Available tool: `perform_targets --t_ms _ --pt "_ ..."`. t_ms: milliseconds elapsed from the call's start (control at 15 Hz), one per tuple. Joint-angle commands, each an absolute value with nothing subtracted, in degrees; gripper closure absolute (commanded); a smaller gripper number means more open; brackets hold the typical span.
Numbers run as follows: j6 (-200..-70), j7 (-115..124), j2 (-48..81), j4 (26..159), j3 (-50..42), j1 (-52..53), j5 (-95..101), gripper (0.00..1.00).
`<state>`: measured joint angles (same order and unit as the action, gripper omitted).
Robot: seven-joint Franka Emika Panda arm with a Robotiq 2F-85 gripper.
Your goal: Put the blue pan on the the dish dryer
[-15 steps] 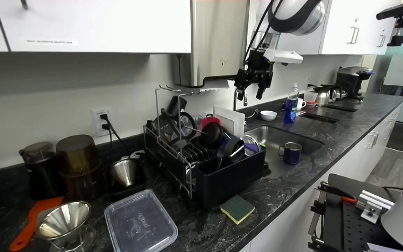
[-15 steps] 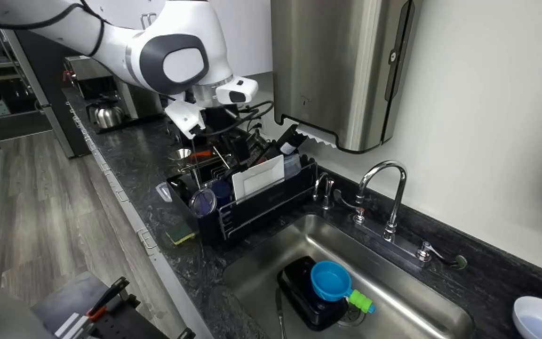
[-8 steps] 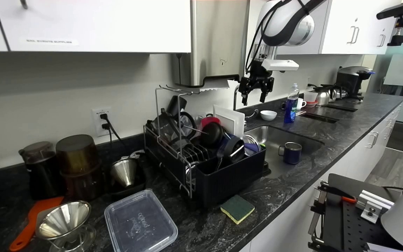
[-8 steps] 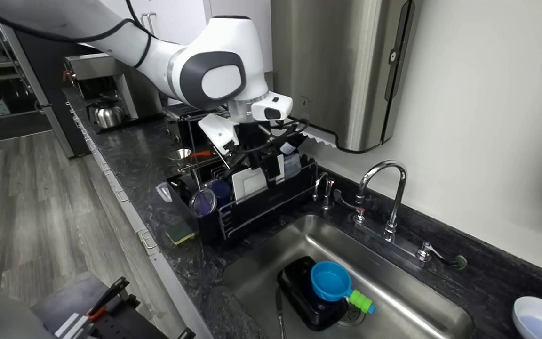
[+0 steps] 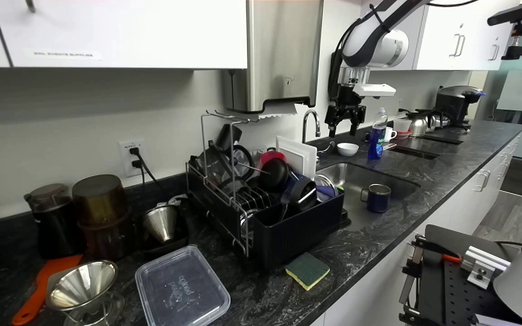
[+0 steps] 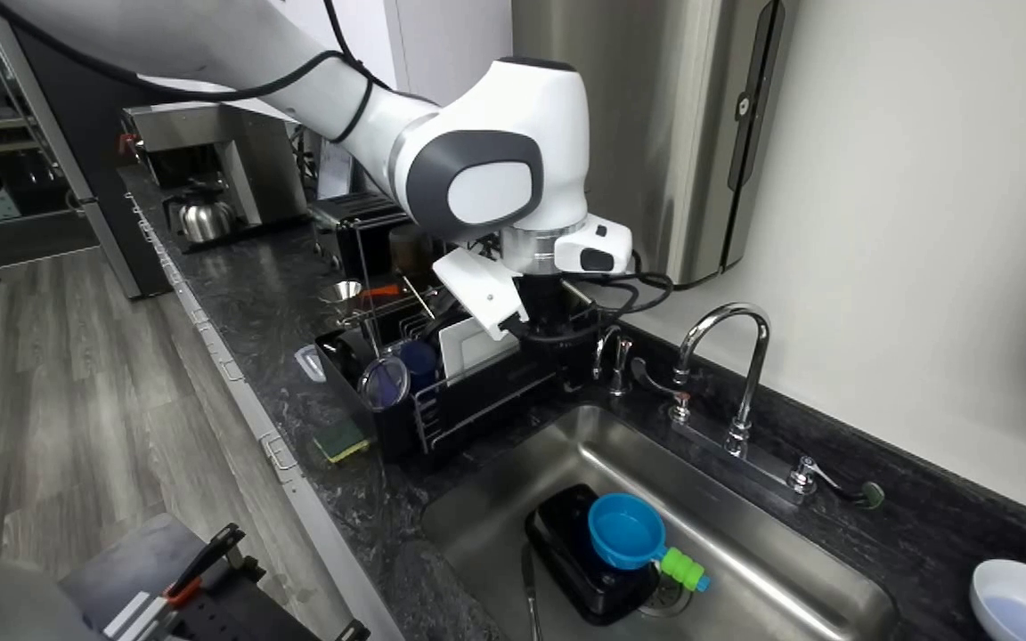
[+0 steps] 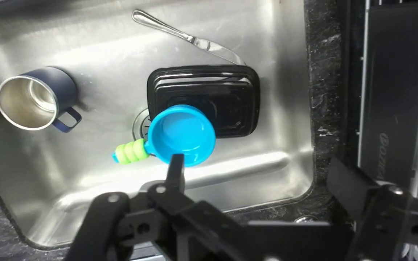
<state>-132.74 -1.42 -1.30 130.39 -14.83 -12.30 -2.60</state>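
The blue pan (image 6: pixel 626 531), bright cyan with a green-sleeved handle, rests partly on an upturned-looking black container (image 7: pixel 209 116) in the sink. From the wrist view I look down into the blue pan (image 7: pixel 183 132), which faces up, its handle towards the left. My gripper (image 7: pixel 256 165) stands open, well above the sink; one fingertip overlaps the pan's near rim in the picture, and nothing is between the jaws. In an exterior view the gripper (image 5: pixel 342 132) hangs beyond the dish dryer (image 5: pixel 297 231), a black rack crowded with dishes. The pan's body is hidden there.
A navy mug (image 7: pixel 38 98) and a knife (image 7: pixel 187 36) lie in the same sink. The faucet (image 6: pixel 745 374) rises behind it, with a white bowl (image 6: pixel 1025 601) farther along. A steel towel dispenser (image 5: pixel 283 54) hangs close to the arm. A sponge (image 5: pixel 307 270) lies before the rack.
The arm has swung away from above the dish dryer towards the sink and come lower in an exterior view. The gripper has stayed open. The pan and the rack have not moved.
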Motion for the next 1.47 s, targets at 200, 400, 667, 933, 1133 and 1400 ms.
perform_targets --t_ms 200,400,667,933,1133,1400 --pt "-131.90 -2.66 0.07 128.79 -15.89 -14.39 -2.76 0.00" --pt "-131.90 -2.60 0.47 128.53 -15.85 -14.36 -2.76 0.00" --pt "-131.88 -2.60 0.47 128.47 -15.83 -14.35 -2.76 0.00" --pt "-130.42 -7.23 4.68 126.00 -15.40 -14.16 -4.66 0.00" --pt "-129.93 -12.14 10.64 122.53 -14.03 -14.44 -7.49 0.00" --pt "-128.93 -18.72 17.95 115.56 -11.10 -15.78 -9.89 0.00"
